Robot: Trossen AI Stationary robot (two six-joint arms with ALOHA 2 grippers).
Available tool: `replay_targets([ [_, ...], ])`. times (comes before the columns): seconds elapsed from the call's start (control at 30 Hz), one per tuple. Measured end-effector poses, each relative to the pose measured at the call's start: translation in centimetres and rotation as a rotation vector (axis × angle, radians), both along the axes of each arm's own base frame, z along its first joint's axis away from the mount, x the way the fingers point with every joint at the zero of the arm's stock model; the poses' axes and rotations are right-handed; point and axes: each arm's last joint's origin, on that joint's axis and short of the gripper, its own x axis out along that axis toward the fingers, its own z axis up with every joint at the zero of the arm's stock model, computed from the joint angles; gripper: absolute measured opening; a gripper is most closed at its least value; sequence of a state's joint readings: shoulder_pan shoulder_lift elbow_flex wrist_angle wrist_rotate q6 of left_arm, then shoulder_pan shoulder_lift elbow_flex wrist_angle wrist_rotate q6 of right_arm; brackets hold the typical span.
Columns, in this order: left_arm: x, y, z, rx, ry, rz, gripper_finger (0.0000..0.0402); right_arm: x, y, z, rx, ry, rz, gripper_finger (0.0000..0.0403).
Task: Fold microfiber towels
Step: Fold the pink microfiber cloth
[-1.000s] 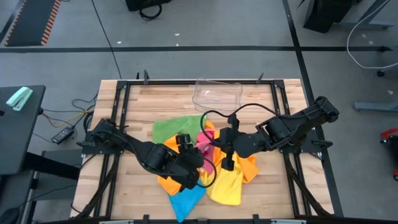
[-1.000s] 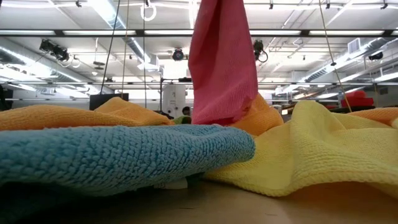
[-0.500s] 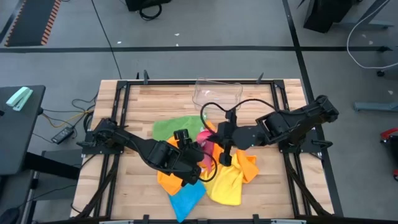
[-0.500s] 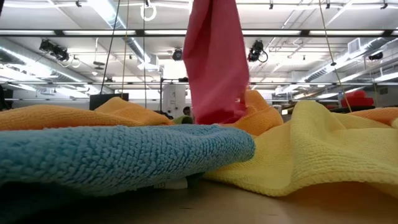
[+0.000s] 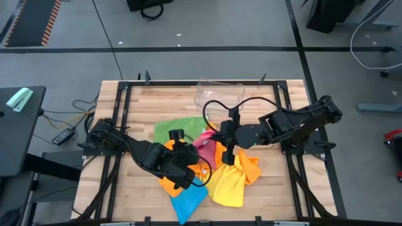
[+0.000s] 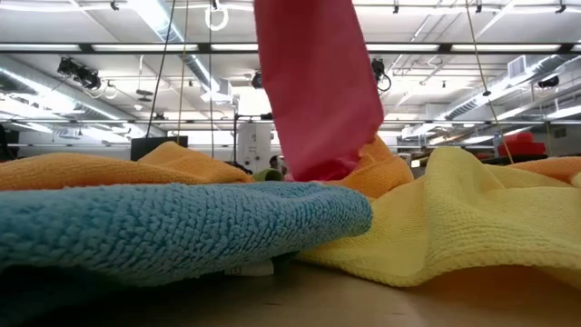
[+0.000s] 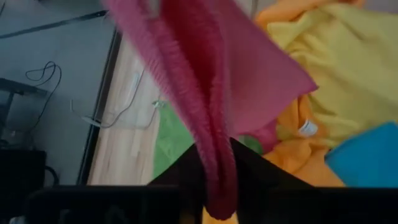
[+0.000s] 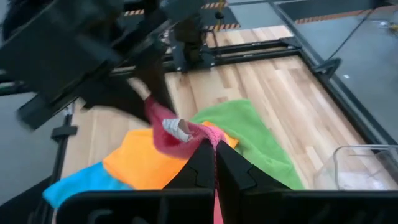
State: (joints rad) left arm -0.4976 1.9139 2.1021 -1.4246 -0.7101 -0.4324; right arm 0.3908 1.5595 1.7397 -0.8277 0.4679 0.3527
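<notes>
A pink towel hangs between my two grippers above a pile of towels: green, orange, yellow and blue. My left gripper comes in from the table's left and is shut on the pink towel. My right gripper comes in from the right and is shut on it too. In the low view the pink towel hangs down, and its lower end meets the orange towel. My left gripper pinches a bunched fold of the pink towel between its two fingers, slanting down from the table's left. The cloth rises out of the fingers in several gathered layers. My right gripper pinches the pink towel's edge between its fingertips, slanting down from the table's right. The cloth runs slack from there toward my left gripper, with a white label on it.
A clear plastic tray stands at the table's far edge behind the pile. Bare wood lies at the far left and along both sides. Black frame rails border the table.
My left gripper has shut on the pink towel and drawn a little toward the table's left. The hanging pink cloth has shifted and spread wider in the low view, with its lower end still on the pile.
</notes>
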Motion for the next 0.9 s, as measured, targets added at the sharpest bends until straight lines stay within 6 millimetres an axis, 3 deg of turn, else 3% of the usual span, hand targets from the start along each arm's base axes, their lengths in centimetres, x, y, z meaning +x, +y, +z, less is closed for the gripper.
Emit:
replay_targets([
  [0.13,-1.0,0.0,1.0,-0.016,0.020,-0.064,0.0012,-0.3,0.1,-0.2,0.018,0.050,0.056,0.0004],
  [0.33,-2.3,-0.2,4.0,-0.080,-0.088,-0.225,0.0025,-0.7,0.6,-0.5,0.061,0.130,0.234,0.0004],
  [0.67,-3.5,0.0,7.2,-0.269,-0.214,-0.403,0.0010,-4.1,3.6,5.1,0.047,-0.013,0.401,0.0004],
  [0.9,-3.8,-0.9,7.5,-0.342,-0.223,-0.496,0.0039,-6.0,6.5,4.9,0.076,0.006,0.492,0.0004],
])
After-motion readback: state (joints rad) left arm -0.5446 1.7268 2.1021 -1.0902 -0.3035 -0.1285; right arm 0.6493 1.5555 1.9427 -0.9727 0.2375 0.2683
